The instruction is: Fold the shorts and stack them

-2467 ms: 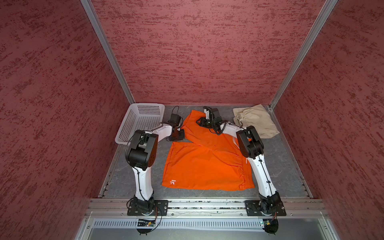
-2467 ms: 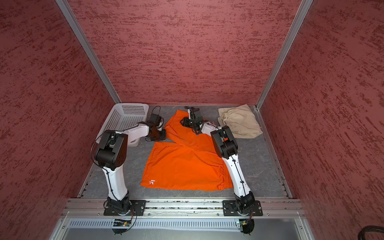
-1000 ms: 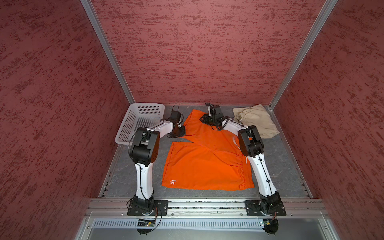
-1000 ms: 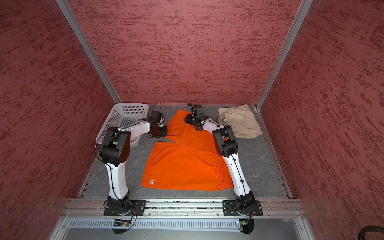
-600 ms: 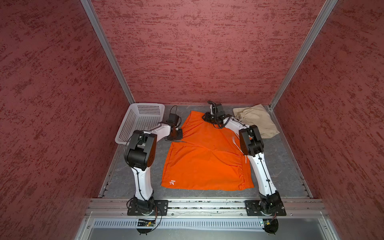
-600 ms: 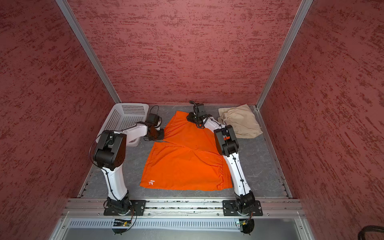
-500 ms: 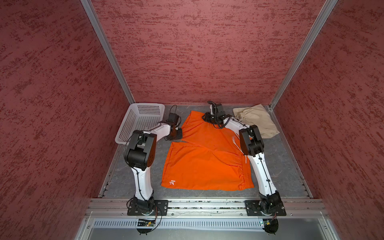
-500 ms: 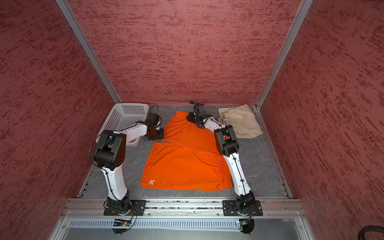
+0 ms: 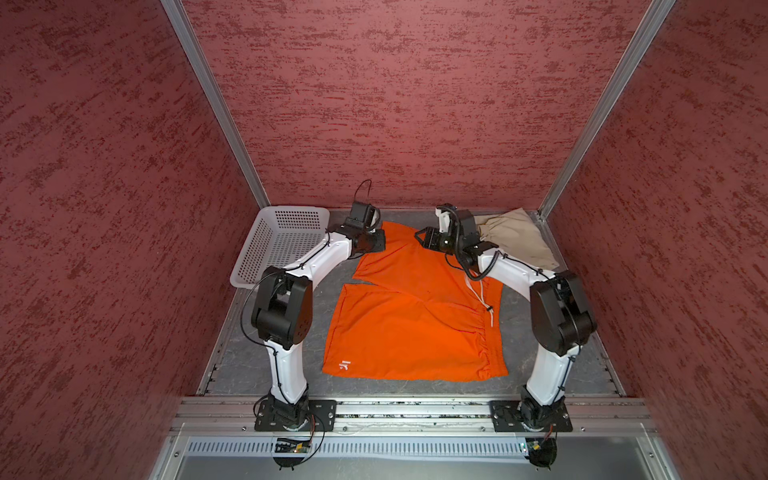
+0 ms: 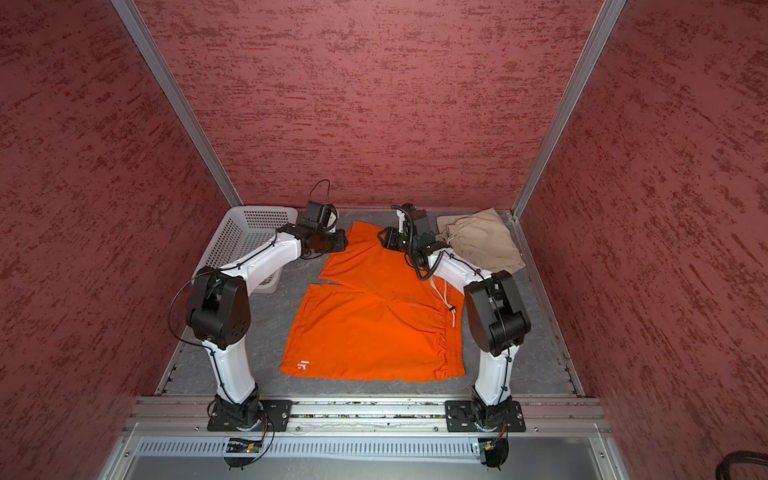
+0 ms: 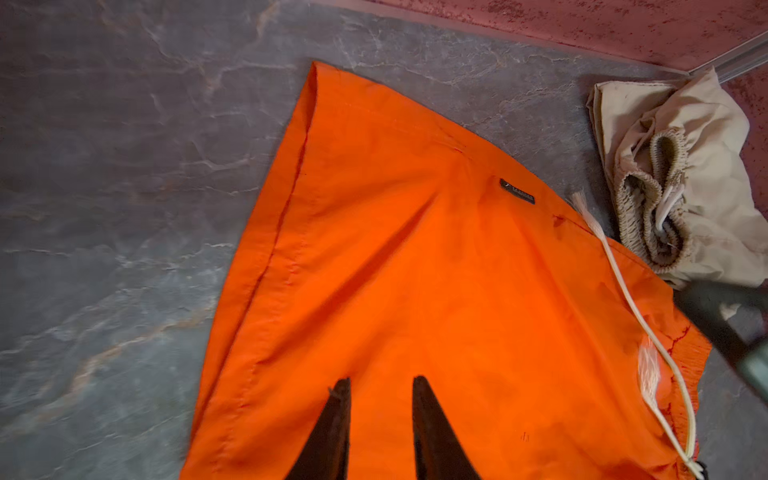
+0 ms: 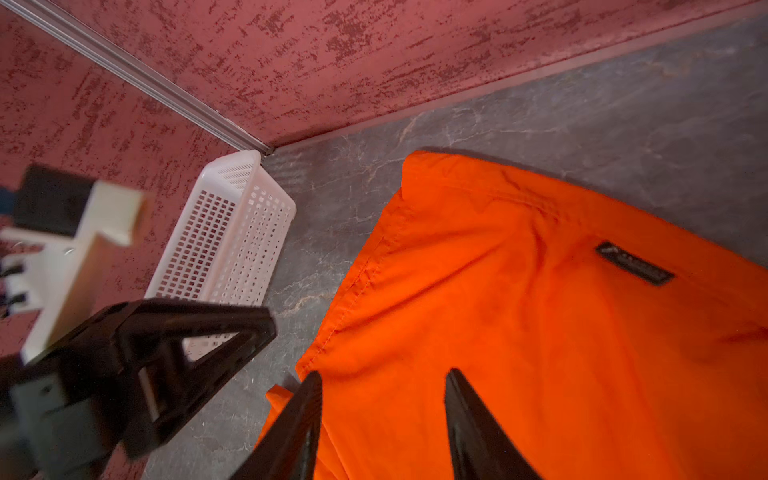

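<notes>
As they lie, one orange shorts [image 9: 415, 332], one beige shorts [image 9: 519, 243], one basket [image 9: 291, 211].

Basket [image 9: 286, 232] and beige shorts [image 9: 519, 241] fill far corners; table [image 9: 249, 365] bare along both sides.

Orange shorts [image 9: 411, 328] (white drawstring [image 9: 482, 297]), beige shorts [image 9: 517, 239]

Matt cloth orange shorts [image 9: 407, 332], glossy plastic basket [image 9: 259, 249]
</notes>
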Robot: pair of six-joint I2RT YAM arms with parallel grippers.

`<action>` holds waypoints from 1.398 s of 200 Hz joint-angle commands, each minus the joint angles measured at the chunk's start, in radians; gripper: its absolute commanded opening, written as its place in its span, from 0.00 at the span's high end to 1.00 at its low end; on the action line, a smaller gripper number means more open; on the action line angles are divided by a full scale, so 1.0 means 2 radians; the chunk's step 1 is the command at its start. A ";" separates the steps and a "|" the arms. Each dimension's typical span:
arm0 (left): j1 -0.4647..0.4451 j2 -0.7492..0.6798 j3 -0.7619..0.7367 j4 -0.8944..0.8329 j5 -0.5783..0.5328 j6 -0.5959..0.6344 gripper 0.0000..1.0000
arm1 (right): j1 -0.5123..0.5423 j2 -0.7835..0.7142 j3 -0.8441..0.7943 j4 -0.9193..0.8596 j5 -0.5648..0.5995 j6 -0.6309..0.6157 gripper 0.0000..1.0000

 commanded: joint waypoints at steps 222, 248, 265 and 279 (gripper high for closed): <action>0.052 0.092 0.061 -0.001 0.004 -0.075 0.66 | 0.052 -0.047 -0.147 -0.013 -0.001 0.029 0.54; 0.040 0.020 -0.008 0.023 0.014 -0.085 0.68 | 0.034 -0.055 -0.122 -0.026 0.001 0.024 0.54; 0.033 -0.006 -0.050 0.040 0.024 -0.097 0.71 | 0.015 -0.045 -0.110 -0.035 0.005 0.017 0.54; 0.032 -0.011 -0.074 0.048 0.028 -0.106 0.74 | -0.001 -0.026 -0.092 -0.054 0.005 0.010 0.54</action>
